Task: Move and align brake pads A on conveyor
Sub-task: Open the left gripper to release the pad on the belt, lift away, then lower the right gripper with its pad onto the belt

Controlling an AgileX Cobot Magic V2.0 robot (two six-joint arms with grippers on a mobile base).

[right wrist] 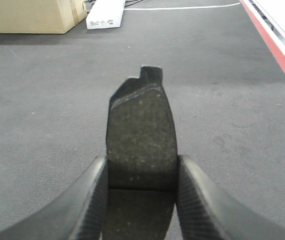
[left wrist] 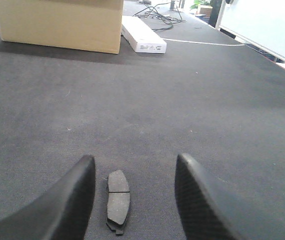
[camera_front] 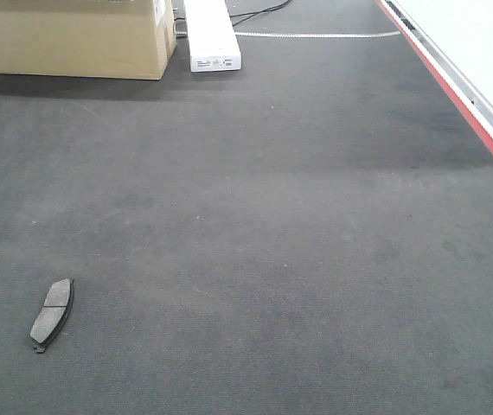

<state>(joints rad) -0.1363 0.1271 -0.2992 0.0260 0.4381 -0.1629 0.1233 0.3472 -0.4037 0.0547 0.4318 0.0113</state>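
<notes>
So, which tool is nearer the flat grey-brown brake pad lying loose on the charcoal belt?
Left. The left tool, open, is nearer the loose pad; the right tool grips a second pad elsewhere.

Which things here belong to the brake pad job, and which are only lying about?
For the job:
- lying brake pad, on the belt below the open left end effector fingers
- held brake pad, in the shut right end effector
- conveyor

Lying about:
- cardboard box
- white oblong box
- cables
</notes>
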